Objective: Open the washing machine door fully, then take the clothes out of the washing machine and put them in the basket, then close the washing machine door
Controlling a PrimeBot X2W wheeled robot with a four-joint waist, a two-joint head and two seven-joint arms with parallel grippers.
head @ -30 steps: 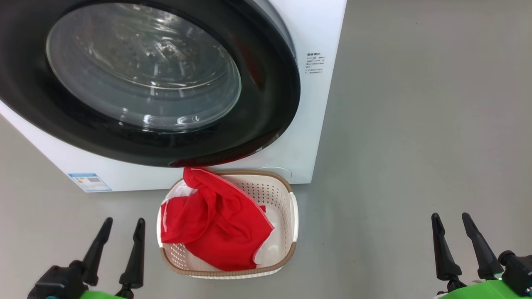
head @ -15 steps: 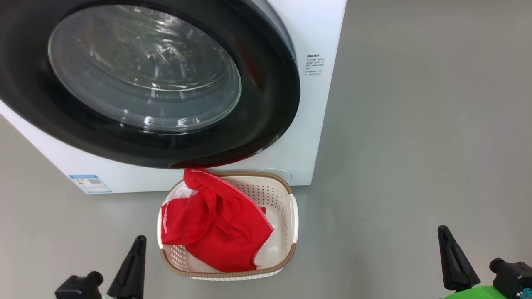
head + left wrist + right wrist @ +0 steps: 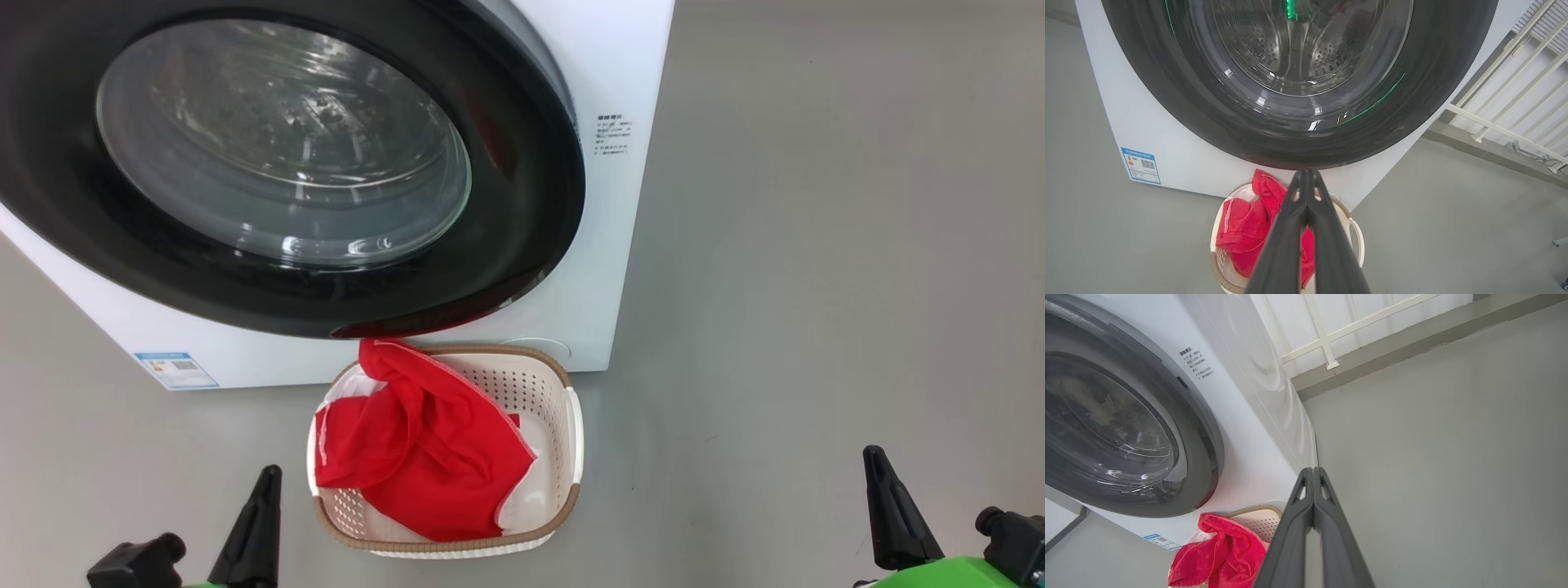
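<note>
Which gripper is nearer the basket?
The left gripper: it sits just beside the basket, while the right gripper stands well off on the other side.

I've got wide bare floor (image 3: 816, 286) to the right of the washing machine (image 3: 629, 57) and the basket (image 3: 574, 433), a clear passage there. Straight ahead the washing machine door (image 3: 531, 212) sits shut, its black rim overhanging the basket's far end, so it's tight above that. The clothes (image 3: 424, 457) heap over the basket's left side; its right side's open.
</note>
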